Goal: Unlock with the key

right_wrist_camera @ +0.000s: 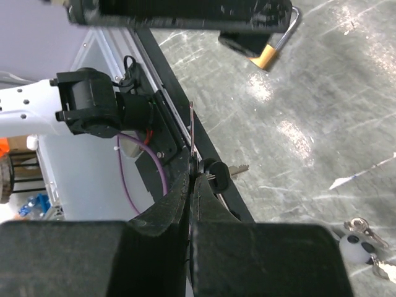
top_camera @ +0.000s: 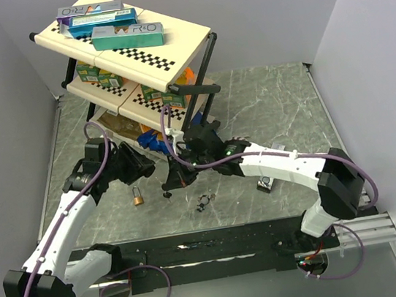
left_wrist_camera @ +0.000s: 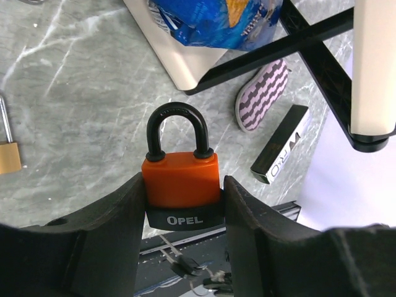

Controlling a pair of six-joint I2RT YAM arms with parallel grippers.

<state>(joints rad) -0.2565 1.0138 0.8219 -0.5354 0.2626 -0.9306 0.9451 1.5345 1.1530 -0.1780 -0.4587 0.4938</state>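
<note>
**Left wrist: orange padlock clamped, key pinched close by**

Shows the left gripper [left_wrist_camera: 184, 189] clamped on an orange padlock [left_wrist_camera: 180, 173], pressing both fingers [left_wrist_camera: 117, 223] against its sides down by the black base marked OPEL. Holds it upright, black shackle [left_wrist_camera: 176, 109] poking out past the fingertips and seated in the body at both legs. Finds a brass padlock [left_wrist_camera: 7, 156] lying on the marble tabletop [left_wrist_camera: 80, 80] off to the left of those fingers, well apart. Farther ahead of the fingertips, takes in the cream foot of a shelf rack [left_wrist_camera: 179, 62] with a blue bag [left_wrist_camera: 216, 18] beyond it. To the right, takes in a purple-and-white striped piece [left_wrist_camera: 263, 93] beside a slim black-and-white box [left_wrist_camera: 281, 145].

From the right wrist, finds the right gripper [right_wrist_camera: 191, 170] squeezed together on a key [right_wrist_camera: 218, 174], no gap between the fingers. Leaves the thin metal blade sticking out straight ahead of the fingertips, with another, black-headed key hanging to the right. Picks out a key ring [right_wrist_camera: 354, 240] with a white ball fob resting on the tabletop, low and right of the fingers, apart from them.

From the top external camera, puts both grippers near each other over the tabletop in front of the rack, tips facing, with the brass padlock on the base side of the left one. Cannot tell in any view whether the key touches the orange padlock.
</note>
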